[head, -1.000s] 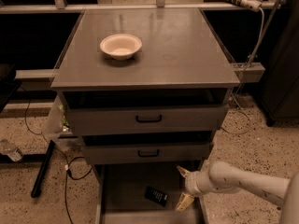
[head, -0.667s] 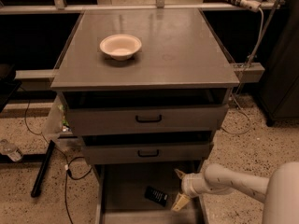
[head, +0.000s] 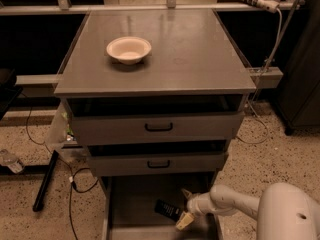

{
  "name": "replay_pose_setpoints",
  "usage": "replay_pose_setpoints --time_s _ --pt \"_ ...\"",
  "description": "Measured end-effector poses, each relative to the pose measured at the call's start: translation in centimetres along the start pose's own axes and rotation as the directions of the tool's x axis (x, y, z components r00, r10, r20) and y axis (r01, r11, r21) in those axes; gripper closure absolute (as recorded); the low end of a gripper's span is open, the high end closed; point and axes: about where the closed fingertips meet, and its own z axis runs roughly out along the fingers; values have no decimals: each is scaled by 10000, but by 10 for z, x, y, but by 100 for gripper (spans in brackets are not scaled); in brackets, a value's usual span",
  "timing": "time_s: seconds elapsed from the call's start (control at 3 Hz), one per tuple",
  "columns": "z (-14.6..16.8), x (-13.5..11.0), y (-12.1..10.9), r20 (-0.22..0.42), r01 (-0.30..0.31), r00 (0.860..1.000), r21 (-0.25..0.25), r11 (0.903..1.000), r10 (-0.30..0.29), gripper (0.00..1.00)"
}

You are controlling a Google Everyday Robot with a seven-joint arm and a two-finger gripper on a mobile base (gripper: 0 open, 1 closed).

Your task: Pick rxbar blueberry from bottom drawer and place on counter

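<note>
The rxbar blueberry [head: 168,210], a small dark bar, lies flat on the floor of the open bottom drawer [head: 135,199], right of its middle. My gripper [head: 185,207] reaches into the drawer from the right on a white arm. Its two pale fingertips are spread apart, one above and one below the bar's right end, so it is open and just beside the bar. The grey counter [head: 190,54] is the cabinet's top, with a cream bowl [head: 128,49] on its left part.
Two shallower drawers with black handles [head: 158,127] stand slightly pulled out above the bottom drawer. A white robot shell [head: 285,214] fills the lower right corner. Cables and a black bar [head: 45,181] lie on the speckled floor to the left.
My arm has pushed further left into the bottom drawer, bringing the fingertips up to the bar's right end. The bar has not moved.
</note>
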Motion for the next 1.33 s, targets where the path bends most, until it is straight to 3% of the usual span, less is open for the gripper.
replay_pose_setpoints --time_s 0.67,1.33 --pt "30 11 20 251 339 9991 50 9994 -340 0" --pt "57 4 32 1112 577 9922 -58 9983 -567 0"
